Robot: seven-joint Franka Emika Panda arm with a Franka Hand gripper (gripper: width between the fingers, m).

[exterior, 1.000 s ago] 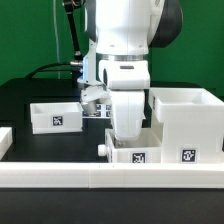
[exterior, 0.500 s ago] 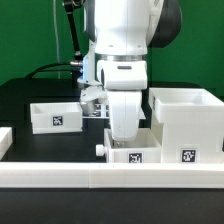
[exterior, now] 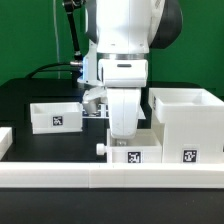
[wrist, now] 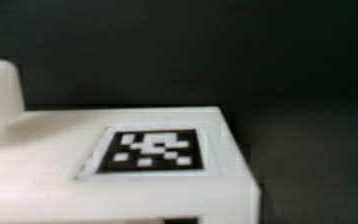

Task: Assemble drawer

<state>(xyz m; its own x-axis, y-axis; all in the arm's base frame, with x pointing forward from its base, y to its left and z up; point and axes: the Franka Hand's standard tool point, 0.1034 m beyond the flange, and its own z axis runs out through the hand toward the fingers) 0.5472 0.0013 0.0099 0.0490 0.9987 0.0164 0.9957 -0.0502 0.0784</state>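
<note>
The jaws, low over the near drawer tray (exterior: 135, 155) just behind the white front rail (exterior: 60, 178), are hidden, so their spread cannot be told. The open-topped housing (exterior: 186, 125) stands just beside that tray on the exterior view's right; a second tray (exterior: 56, 117) sits apart on that view's left, on the black tabletop (exterior: 25, 100) before a green wall (exterior: 30, 40).

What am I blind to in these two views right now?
- end effector opening: exterior view, fingertips hidden behind its own body and the near tray; outside wrist view.
- tag pattern: wrist view, blurred.
- housing floor: exterior view, hidden by its front wall.
</note>
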